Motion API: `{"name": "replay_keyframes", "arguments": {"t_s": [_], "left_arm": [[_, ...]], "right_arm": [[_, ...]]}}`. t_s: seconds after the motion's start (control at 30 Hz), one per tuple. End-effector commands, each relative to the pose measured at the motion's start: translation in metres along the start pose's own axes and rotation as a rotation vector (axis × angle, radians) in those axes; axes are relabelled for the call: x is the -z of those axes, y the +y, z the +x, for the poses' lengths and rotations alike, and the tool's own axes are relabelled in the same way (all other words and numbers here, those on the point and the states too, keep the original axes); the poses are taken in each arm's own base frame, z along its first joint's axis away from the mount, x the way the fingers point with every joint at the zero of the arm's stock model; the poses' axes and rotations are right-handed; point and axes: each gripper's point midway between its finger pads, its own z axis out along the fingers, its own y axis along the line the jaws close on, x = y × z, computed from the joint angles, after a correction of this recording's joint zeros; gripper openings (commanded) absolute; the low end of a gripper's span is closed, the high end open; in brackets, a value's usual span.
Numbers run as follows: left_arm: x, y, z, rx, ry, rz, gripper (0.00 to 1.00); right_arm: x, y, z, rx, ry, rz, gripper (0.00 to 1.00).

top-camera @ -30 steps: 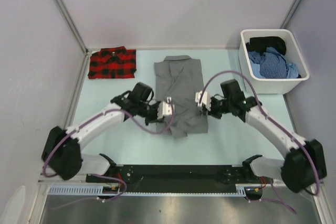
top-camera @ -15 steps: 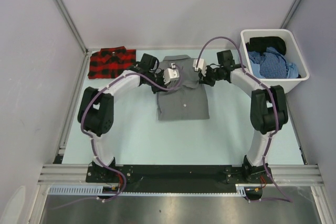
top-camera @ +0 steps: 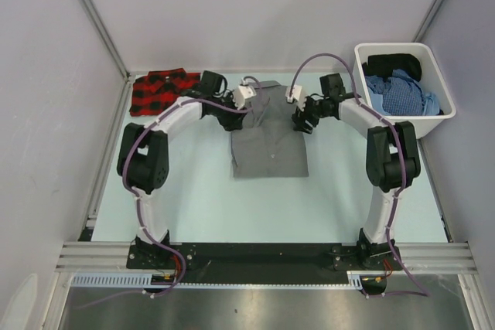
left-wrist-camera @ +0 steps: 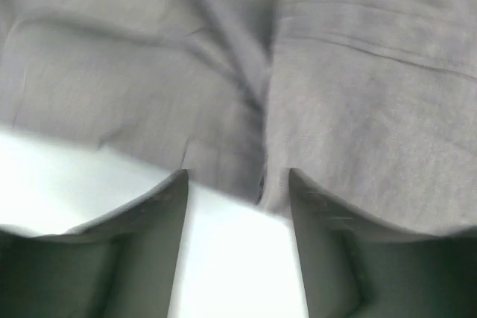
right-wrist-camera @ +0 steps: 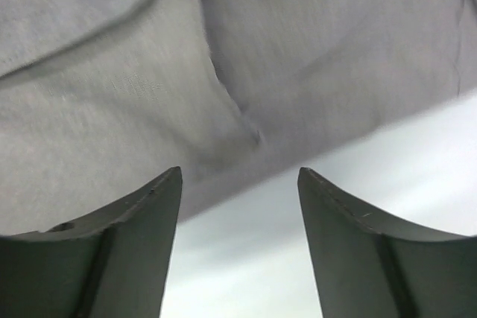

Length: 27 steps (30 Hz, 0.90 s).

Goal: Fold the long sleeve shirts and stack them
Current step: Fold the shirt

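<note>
The grey long sleeve shirt [top-camera: 267,148] lies folded into a compact rectangle at the table's middle, collar end toward the back. The red-and-black plaid shirt [top-camera: 160,90] lies folded at the back left. My left gripper [top-camera: 232,116] hovers at the grey shirt's far left edge, jaws open and empty. In the left wrist view the grey cloth [left-wrist-camera: 343,94] starts just past the fingertips [left-wrist-camera: 153,210]. My right gripper [top-camera: 302,123] is at the far right edge, open too. Its wrist view shows the cloth's edge [right-wrist-camera: 149,80] ahead of the gripper [right-wrist-camera: 240,173].
A white bin [top-camera: 435,75] holding blue and dark clothes stands at the back right, close to the right arm. Grey walls with metal posts close in the pale table [top-camera: 193,191] on three sides.
Both grippers carried the grey shirt's near end partway up toward the collar end, folding it over. They have since opened and let go of the cloth.
</note>
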Motion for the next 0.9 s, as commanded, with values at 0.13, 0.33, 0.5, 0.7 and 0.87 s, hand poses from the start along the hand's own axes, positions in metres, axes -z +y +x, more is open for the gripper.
{"name": "replay_keyframes", "arguments": {"t_s": [0.13,0.33,0.5,0.7,0.87], "left_arm": [[0.072,-0.051,-0.001,0.491,-0.141,0.125,0.70],[0.048,-0.092,0.030,0.787,-0.107,0.243,0.67],[0.030,-0.081,0.026,0.895,-0.130,0.262,0.64],[0.014,-0.068,0.021,0.961,-0.140,0.295,0.47],[0.022,-0.042,0.015,0.898,-0.149,0.181,0.01]], "right_arm": [[0.078,0.014,-0.022,-0.461,0.000,0.032,0.68],[0.066,0.060,-0.034,-0.739,-0.061,-0.139,0.54],[0.038,0.093,-0.045,-0.712,-0.048,-0.230,0.43],[0.008,0.098,0.002,-0.748,0.078,-0.208,0.37],[0.001,0.089,0.020,-0.750,0.120,-0.184,0.37]]}}
